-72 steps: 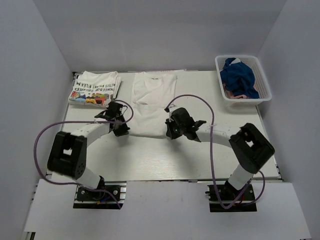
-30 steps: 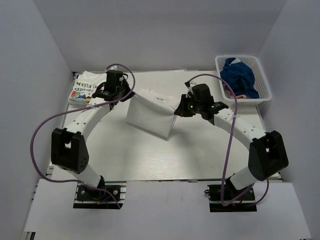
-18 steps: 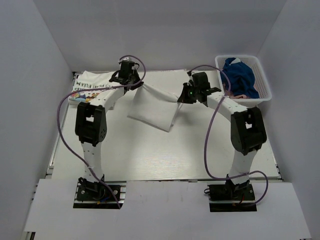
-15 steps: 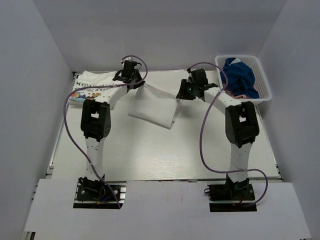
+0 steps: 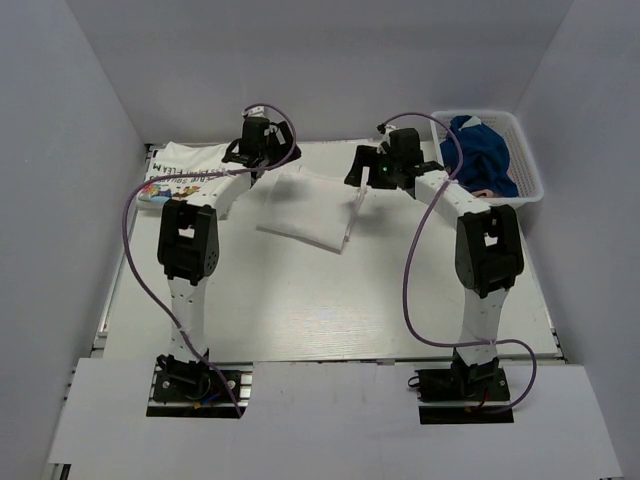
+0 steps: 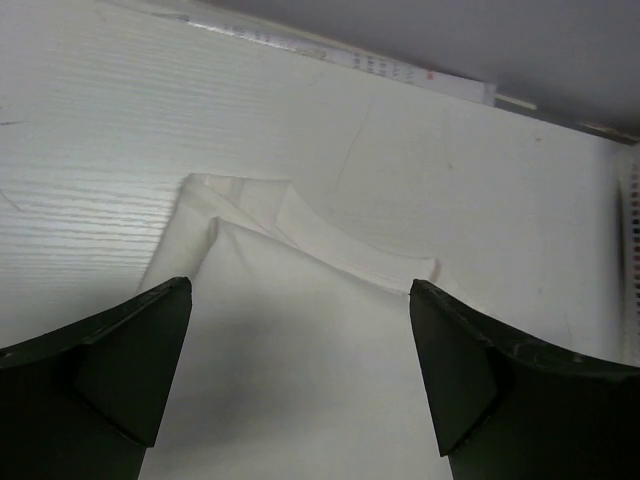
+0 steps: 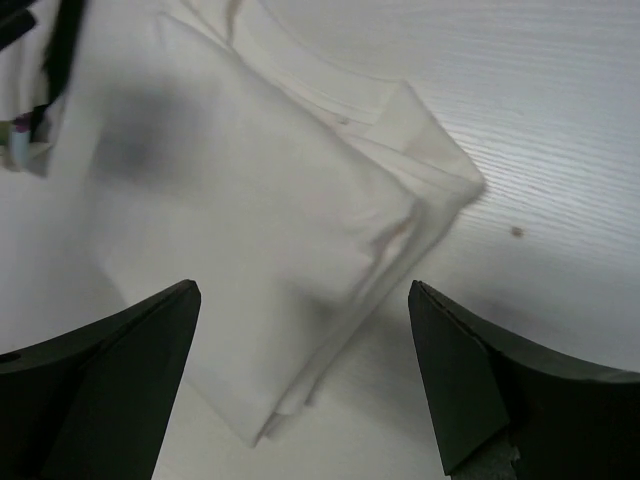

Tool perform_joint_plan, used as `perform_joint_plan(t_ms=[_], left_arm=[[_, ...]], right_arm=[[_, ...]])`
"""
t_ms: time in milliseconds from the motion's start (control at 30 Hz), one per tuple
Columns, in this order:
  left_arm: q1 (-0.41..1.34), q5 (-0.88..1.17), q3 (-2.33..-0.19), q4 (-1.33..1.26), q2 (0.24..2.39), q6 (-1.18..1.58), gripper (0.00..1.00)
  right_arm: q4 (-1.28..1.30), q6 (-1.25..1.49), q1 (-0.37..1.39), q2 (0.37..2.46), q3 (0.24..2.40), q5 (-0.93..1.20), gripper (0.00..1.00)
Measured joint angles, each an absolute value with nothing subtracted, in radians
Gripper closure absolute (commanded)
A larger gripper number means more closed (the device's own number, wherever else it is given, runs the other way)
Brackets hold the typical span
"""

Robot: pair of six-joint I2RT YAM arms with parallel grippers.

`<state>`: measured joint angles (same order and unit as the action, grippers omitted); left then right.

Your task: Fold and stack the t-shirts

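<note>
A plain white t-shirt (image 5: 308, 205) lies folded double on the table, its fold edge toward the near side. My left gripper (image 5: 272, 160) hovers open over its far-left corner, and the left wrist view shows bare cloth (image 6: 300, 340) between the spread fingers (image 6: 120, 370). At the shirt's far-right corner my right gripper (image 5: 362, 172) is open too, with the layered shirt edge (image 7: 400, 230) below and nothing held. A second folded t-shirt (image 5: 185, 170), with black lettering and a colour graphic, lies at the far left.
A white mesh basket (image 5: 530, 170) holding a blue garment (image 5: 478, 150) stands at the far right corner. The back wall rises just behind both grippers. White side walls enclose the table (image 5: 330, 300).
Both grippers carried the shirt's near hem up and over to the far edge, then opened. The shirt dropped out of them and now lies flat, folded in half.
</note>
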<state>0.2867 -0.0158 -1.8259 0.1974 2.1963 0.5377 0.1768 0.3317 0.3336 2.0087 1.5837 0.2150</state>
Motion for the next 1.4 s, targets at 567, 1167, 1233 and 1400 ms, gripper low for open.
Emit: perform_joint_plan(t_ms=[567, 1167, 1233, 1400], left_arm=[[0.291, 0.149, -1.973, 0.125, 2.465, 0.501, 0.0], [0.311, 0.073, -1.375, 0.137, 2.03, 0.514, 0.0], [0.31, 0.051, -1.39, 0.18, 2.009, 0.503, 0.0], [0.305, 0.02, -1.319, 0.223, 1.855, 0.489, 0.0]], right_arm=[[-0.064, 0.513, 0.316, 2.32, 1.684, 0.435, 0.1], [-0.071, 0.318, 0.376, 2.13, 1.425, 0.42, 0.1], [-0.041, 0.293, 0.384, 2.094, 1.404, 0.404, 0.1], [-0.033, 0.26, 0.381, 1.905, 1.283, 0.363, 0.1]])
